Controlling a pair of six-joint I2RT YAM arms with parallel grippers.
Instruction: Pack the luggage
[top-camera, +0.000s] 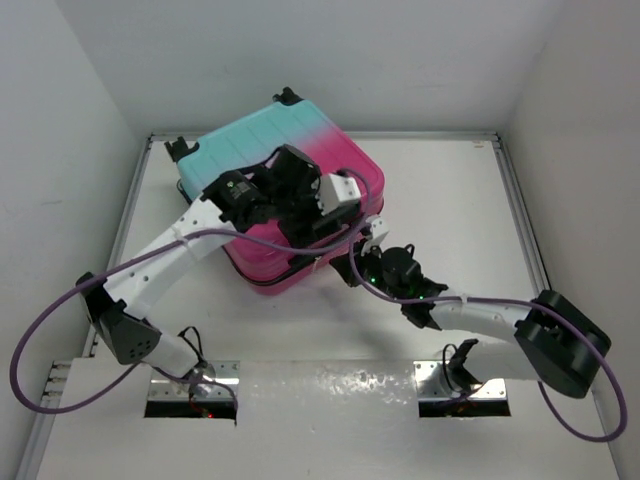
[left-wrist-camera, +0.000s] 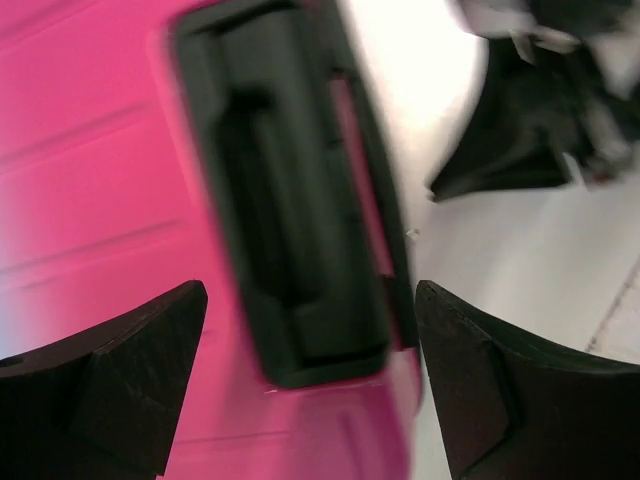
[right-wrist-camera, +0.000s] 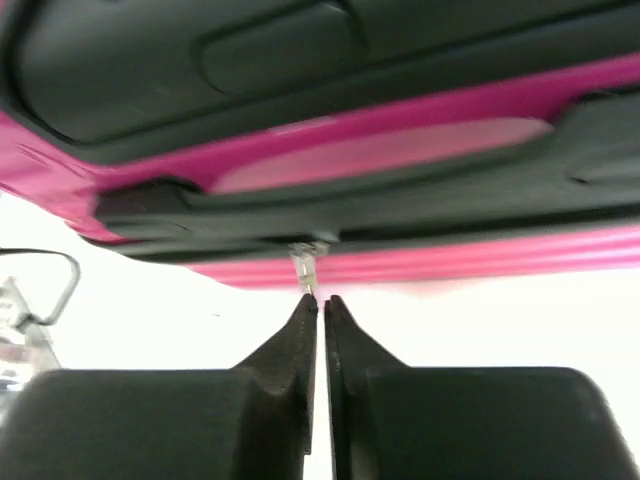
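No text, label, brand, number or sign can be read in any view. The luggage shows only plain ribbed shell and black trim, blurred up close, and the table carries no legible marking.

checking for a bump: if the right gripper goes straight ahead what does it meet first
Likely the small metal zipper pull just past the shut right gripper, then the luggage edge.

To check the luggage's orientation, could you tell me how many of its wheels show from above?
2. One wheel is at the far corner of the luggage, the other wheel at its left corner. More may be hidden underneath.
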